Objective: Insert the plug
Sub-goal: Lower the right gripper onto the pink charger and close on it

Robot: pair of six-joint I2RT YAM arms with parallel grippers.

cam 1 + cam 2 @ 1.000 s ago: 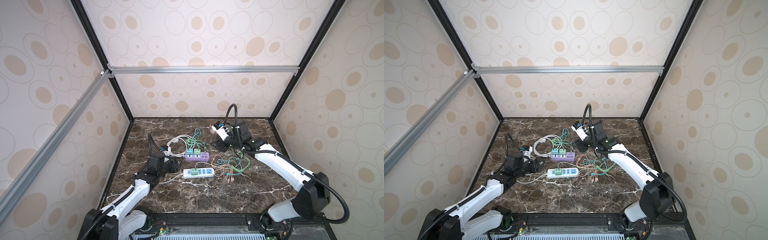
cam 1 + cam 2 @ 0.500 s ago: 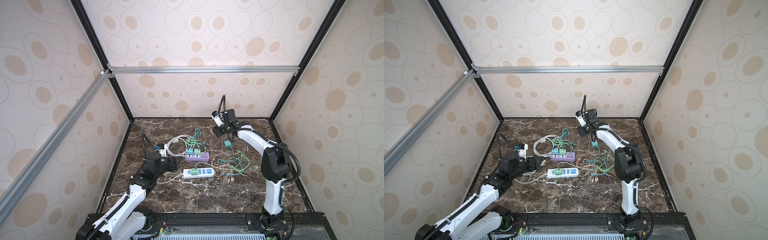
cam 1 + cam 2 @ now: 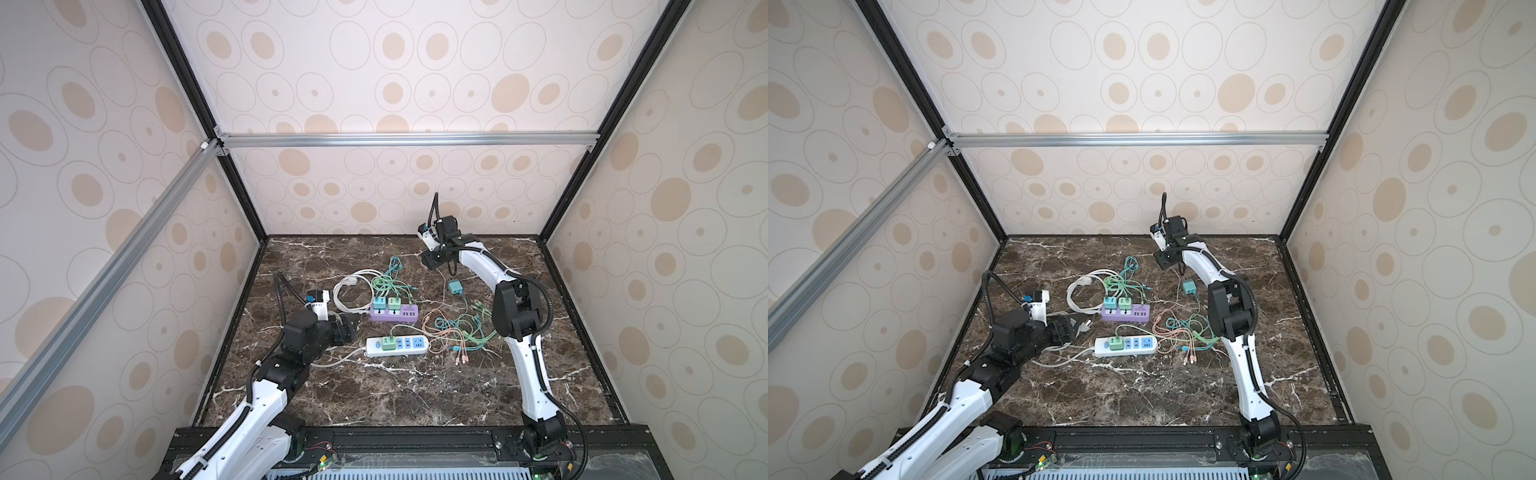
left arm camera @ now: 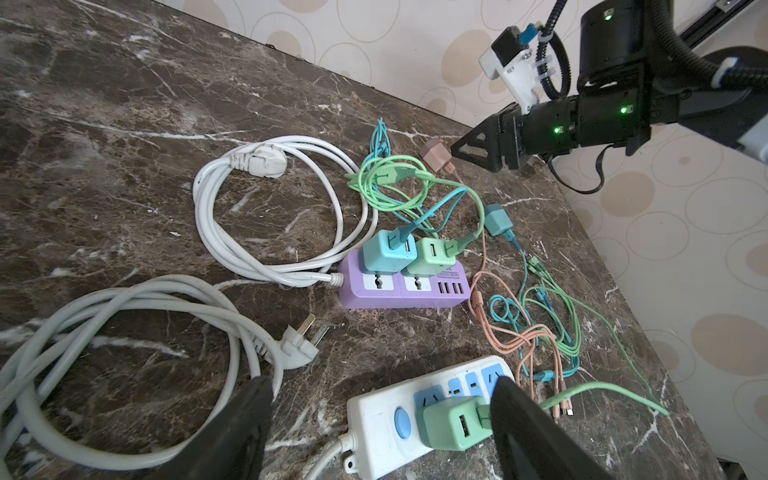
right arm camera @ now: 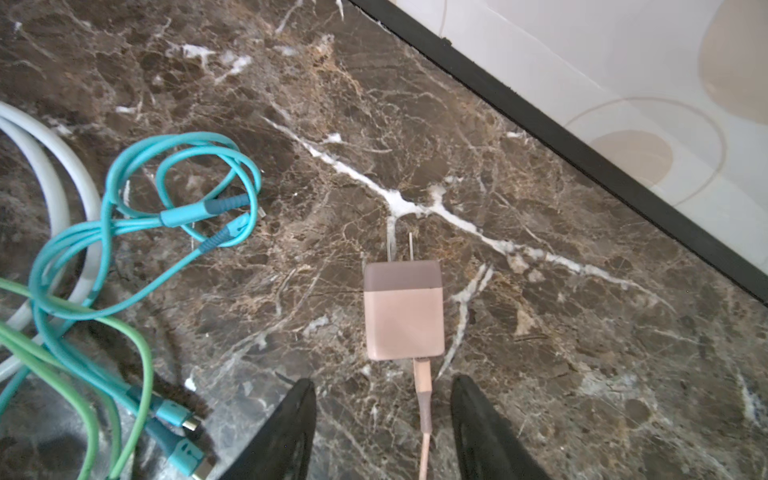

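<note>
right claw (image 5: 383,380) apart, empty | pink plug (image 5: 402,309) dead ahead | straddle its body squarely (cable (image 5: 423,399) runs between jaws)

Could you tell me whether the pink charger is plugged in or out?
Out: the pink charger lies flat on the marble table, both prongs bare.

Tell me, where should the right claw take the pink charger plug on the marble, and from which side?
Take the pink charger plug across its two flat side faces, coming from the cable end, probably. It lies flat with prongs pointing away from the open right claw and its cable running back between the fingers, so the prongs stay free.
</note>
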